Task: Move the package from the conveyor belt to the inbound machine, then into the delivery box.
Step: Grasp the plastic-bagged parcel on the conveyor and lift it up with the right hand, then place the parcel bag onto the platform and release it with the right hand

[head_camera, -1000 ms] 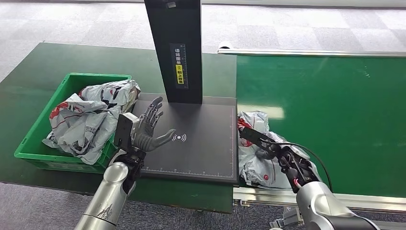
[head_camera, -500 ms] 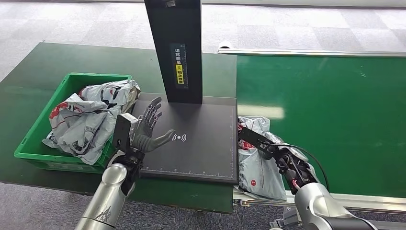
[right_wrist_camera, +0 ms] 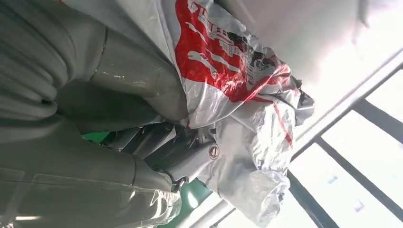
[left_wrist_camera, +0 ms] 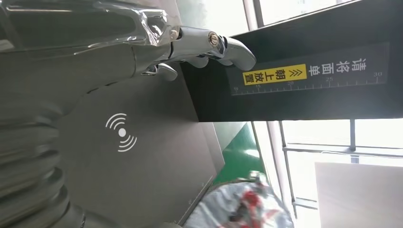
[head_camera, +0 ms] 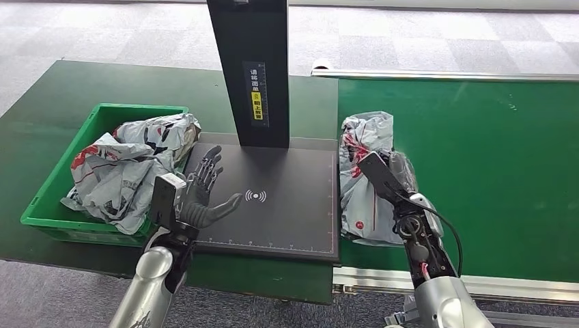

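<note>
From the head view, the right hand (head_camera: pixel 389 179) grips a grey and red plastic package (head_camera: pixel 365 181), raised over the conveyor belt (head_camera: pixel 478 157) just beside the dark inbound machine (head_camera: pixel 280 198). The left hand (head_camera: pixel 201 195) hovers over the machine's plate, fingers spread, holding nothing. A green box (head_camera: pixel 48 198) at the left holds similar bags. From the left wrist view, the left hand's fingers (left_wrist_camera: pixel 209 45) stand apart above the plate. From the right wrist view, the package (right_wrist_camera: pixel 237 85) crumples around the hand: it looks soft, light and slippery, best gripped by a bunched fold.
</note>
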